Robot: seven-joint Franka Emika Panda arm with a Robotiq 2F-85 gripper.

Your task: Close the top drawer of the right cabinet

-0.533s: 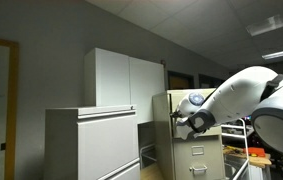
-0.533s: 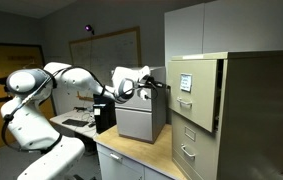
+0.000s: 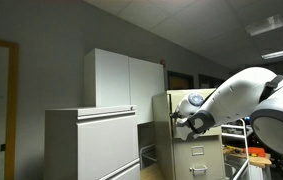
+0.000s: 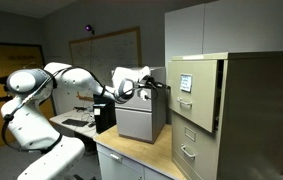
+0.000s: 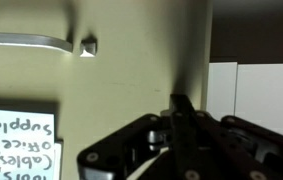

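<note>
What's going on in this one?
A Panda arm has its gripper at the front of the top drawer of the right cabinet, the narrow beige one. The wrist view shows the fingers shut together, facing the drawer's handle and handwritten label. Contact cannot be told, but the drawer stands slightly open.

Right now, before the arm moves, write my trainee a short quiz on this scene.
1. True or false: the gripper grips the metal handle.
2. The gripper is level with: A the top drawer; B the bottom drawer; C the floor.
3. Fill in: the handwritten label ends "office ___".
Key: 1 false, the handle lies off to one side; 2 A; 3 supplies.
</note>
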